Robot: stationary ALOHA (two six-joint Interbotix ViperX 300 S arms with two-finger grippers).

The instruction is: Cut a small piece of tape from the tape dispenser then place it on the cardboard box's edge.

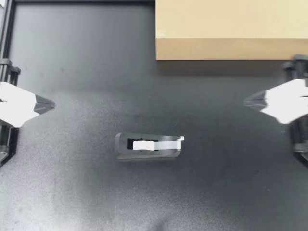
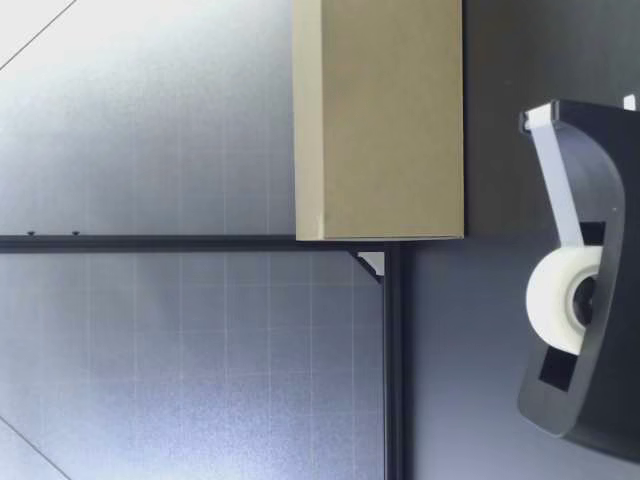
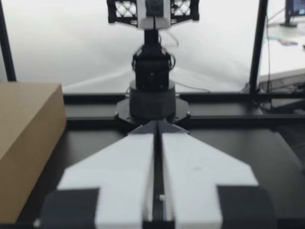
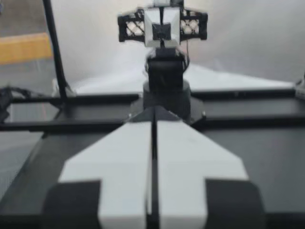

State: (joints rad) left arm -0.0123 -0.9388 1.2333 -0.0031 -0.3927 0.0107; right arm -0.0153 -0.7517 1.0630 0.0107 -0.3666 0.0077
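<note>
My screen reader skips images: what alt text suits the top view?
A tape dispenser sits on the black table between my left gripper and right gripper, both shut and clear of it. A cardboard box rests at far right.

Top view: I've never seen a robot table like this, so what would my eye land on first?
The dark tape dispenser with its white roll stands alone near the middle of the black table. A big tan cardboard box sits apart from it at the table's edge, on the right arm's side. The left hand and right hand hang shut at either side, pointing inward and touching nothing.
</note>
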